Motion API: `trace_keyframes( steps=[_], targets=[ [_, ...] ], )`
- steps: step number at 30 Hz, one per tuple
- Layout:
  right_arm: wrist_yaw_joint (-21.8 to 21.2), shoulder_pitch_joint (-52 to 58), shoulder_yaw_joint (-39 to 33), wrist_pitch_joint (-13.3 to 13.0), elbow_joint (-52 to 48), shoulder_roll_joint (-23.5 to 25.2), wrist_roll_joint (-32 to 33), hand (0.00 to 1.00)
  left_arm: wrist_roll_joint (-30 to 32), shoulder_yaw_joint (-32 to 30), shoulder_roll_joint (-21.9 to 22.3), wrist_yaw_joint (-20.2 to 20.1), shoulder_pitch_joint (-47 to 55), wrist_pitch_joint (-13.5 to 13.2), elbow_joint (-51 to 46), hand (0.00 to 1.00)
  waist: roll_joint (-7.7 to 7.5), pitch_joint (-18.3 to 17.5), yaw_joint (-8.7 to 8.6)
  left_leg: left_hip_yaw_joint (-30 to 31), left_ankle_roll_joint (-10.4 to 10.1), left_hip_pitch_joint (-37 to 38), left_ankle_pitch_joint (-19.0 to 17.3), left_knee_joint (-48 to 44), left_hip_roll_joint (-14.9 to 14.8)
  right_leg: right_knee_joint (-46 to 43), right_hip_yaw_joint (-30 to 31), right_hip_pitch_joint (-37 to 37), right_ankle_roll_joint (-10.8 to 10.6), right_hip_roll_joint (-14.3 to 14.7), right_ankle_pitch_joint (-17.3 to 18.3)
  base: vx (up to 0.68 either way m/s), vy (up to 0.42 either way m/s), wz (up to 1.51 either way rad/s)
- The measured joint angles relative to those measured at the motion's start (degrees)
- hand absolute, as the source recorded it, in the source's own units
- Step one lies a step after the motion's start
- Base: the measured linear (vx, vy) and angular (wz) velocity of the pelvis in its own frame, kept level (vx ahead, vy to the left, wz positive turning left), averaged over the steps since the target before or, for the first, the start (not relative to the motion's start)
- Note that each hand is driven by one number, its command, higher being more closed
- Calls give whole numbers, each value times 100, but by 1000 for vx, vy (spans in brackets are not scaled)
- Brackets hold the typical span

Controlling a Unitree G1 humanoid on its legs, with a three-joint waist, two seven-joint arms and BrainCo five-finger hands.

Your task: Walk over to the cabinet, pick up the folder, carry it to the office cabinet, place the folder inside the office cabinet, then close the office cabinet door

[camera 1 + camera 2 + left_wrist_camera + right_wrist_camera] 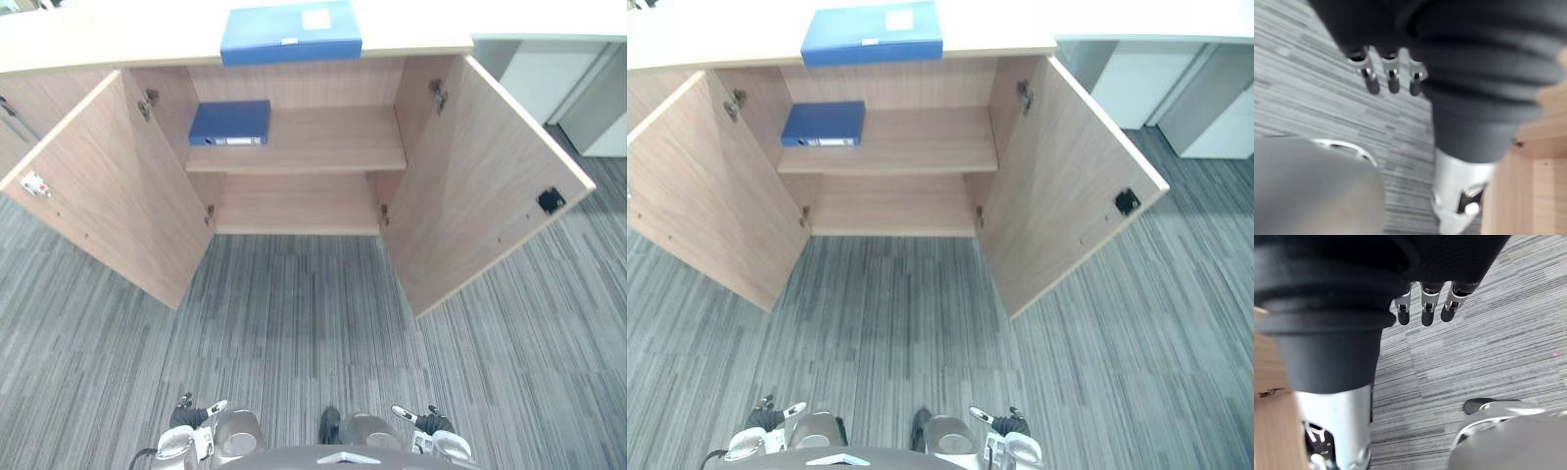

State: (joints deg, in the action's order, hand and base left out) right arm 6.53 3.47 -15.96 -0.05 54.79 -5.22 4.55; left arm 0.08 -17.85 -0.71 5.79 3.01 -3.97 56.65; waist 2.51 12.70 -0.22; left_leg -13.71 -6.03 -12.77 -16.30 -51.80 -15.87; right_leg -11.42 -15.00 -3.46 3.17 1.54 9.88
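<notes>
Folder [229, 123], the darker blue one, is lying flat on the upper shelf [323, 147] inside the office cabinet [294, 83], well ahead of my fingers [1393, 81] and touching neither hand. I'm judging it as not the one to place, tucked toward the shelf's left end and back from the edge so the doors can swing past it. A second, lighter blue folder [291, 33] is resting on the cabinet top [108, 39], farther out again. The left door [108, 196] and right door [480, 186] are both standing wide open toward me, so I'm reading going to pick up the folder on the cabinet top as the step in hand. The head cameras are giving me the cabinet layout. The wrist cameras are giving me the hands: left hand [1415, 81] and right hand [1429, 308] are hanging low over the carpet [294, 323], fingers straight, side by side, holding nothing.
</notes>
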Motion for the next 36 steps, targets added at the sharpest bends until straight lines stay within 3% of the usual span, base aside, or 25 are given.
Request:
trace_keyframes(
  steps=[2,3,5,7,8,9,11,12,13,15,16,18,21,22,23,24,25,27,29,30,31,34,36],
  targets=[
    [0,-57,-7,7,-34,91,36,0,-3,-27,33,-1,-90,-15,-30,0,-12,6,43,-235,35,-312,19,952,103,263,40,-297,-70,-6,16,289,18,-9],
    [6,-65,-12,24,-25,167,35,0,-7,-27,89,2,-124,-19,-48,0,-33,3,81,-220,77,-357,113,1880,271,397,78,-493,-167,-34,74,267,70,-7],
    [17,-89,-35,27,37,250,30,0,-9,-12,126,3,-124,-28,-90,0,-66,-11,138,-75,137,-324,509,2995,505,503,199,-637,-329,-115,181,256,149,-24],
    [19,-99,-47,31,98,257,10,0,-20,-5,127,2,-123,-27,-82,0,-127,-49,190,-3,278,-227,1106,3311,690,543,406,-706,-537,-261,336,288,241,-46],
    [18,-141,-50,31,158,277,2,0,-41,-10,107,-2,-116,-25,-76,0,-201,-100,197,-7,440,-225,1260,3259,808,494,537,-706,-652,-386,436,421,345,-53],
    [17,-133,-76,31,257,324,-7,0,-69,-3,67,-3,-113,-26,-65,0,-283,-205,198,-80,565,-219,1136,3126,937,358,614,-694,-772,-575,539,424,288,-51],
    [0,-175,-190,25,348,411,-38,0,-109,63,2,-5,-151,-22,63,0,-439,-275,204,-380,689,-18,767,3005,1062,-699,920,-254,-901,-844,614,503,320,-55],
    [-6,-217,-250,22,294,459,-40,0,-104,248,-101,-7,-161,15,147,0,-486,-266,117,-427,783,349,621,3145,1174,-2214,997,313,-1055,-1047,407,393,251,-33],
    [-6,-216,-237,22,234,466,-44,0,-103,331,-137,-8,-154,44,166,0,-485,-245,72,-429,795,525,556,3212,1222,-2840,1011,569,-1105,-1137,347,305,186,-10],
    [-7,-219,-217,9,194,472,-44,0,-104,451,-157,0,-140,63,289,0,-492,-228,-1,-426,846,1152,429,3485,1281,-4038,935,1078,-989,-1220,443,397,147,12],
    [-8,-218,-212,4,190,475,-44,0,-104,451,-153,1,-135,64,294,0,-502,-231,15,-426,845,1334,429,3609,1291,-4127,892,1198,-910,-1208,529,475,107,20],
    [-11,-239,-204,-30,147,481,-37,0,-104,447,-116,1,-136,63,294,0,-492,-229,-18,-369,838,1879,434,3997,1277,-3676,574,1645,-736,-1105,751,386,18,27],
    [-13,-270,-159,-28,9,481,-35,0,-105,440,-69,6,-192,63,298,0,-437,-206,-71,-298,762,2190,433,4277,1190,-2452,389,2048,-592,-841,633,364,-67,28],
    [-13,-282,-100,-30,-29,482,-32,0,-104,439,-57,4,-188,63,306,0,-420,-194,-113,-205,641,2322,403,4401,1157,-1637,339,2085,-520,-718,261,414,-139,44],
    [-10,-252,-99,-25,-17,498,-36,0,-102,417,-75,3,-160,62,307,0,-489,-221,-123,-109,466,2472,324,4455,1224,-812,367,2018,-442,-662,-434,437,-156,52],
    [-13,-231,-114,-26,-12,507,-17,0,-102,377,-83,1,-160,62,313,0,-525,-216,-126,-29,363,2561,264,4487,1271,-761,436,1969,-254,-713,-1069,517,-196,43],
    [-12,-280,-109,-34,-31,402,-36,0,-100,236,62,2,-171,65,386,0,-268,-243,-92,-2,237,2712,221,4484,1050,-1083,328,1928,-218,-608,-827,504,-217,32],
    [-15,-268,-133,-36,-89,339,-19,0,-76,106,286,-4,-155,42,351,0,-85,-275,-133,73,170,2653,262,4174,910,-1188,132,1816,-189,-582,-395,389,-208,45],
    [-12,-241,-81,-21,-154,330,-30,0,-20,-89,346,-27,-183,40,254,0,-16,-204,-188,334,43,1920,285,2337,517,-1034,-53,1325,-147,-469,-137,370,-271,56],
    [-9,-181,14,-13,-149,280,-31,0,6,-203,357,-29,-157,34,161,0,-5,-188,-127,423,-109,1297,255,753,145,-835,-137,926,-86,-267,-38,309,-205,15],
    [-8,-177,18,-4,-127,280,-30,0,5,-231,358,-28,-134,37,110,0,-6,-189,-83,416,-107,1126,193,392,48,-799,-131,802,-66,-207,-3,355,-188,-17],
    [-2,-187,8,24,-6,269,-27,0,0,-223,396,-30,-118,32,9,0,-25,-197,51,272,-39,725,-37,715,86,-564,-14,426,-76,-108,41,264,-62,-40],
    [4,-185,2,31,-3,269,-30,0,-2,-223,404,-21,-137,31,6,0,-26,-205,57,298,-4,602,-73,1741,278,-475,156,330,-135,-124,61,244,48,-43]
  ],
)
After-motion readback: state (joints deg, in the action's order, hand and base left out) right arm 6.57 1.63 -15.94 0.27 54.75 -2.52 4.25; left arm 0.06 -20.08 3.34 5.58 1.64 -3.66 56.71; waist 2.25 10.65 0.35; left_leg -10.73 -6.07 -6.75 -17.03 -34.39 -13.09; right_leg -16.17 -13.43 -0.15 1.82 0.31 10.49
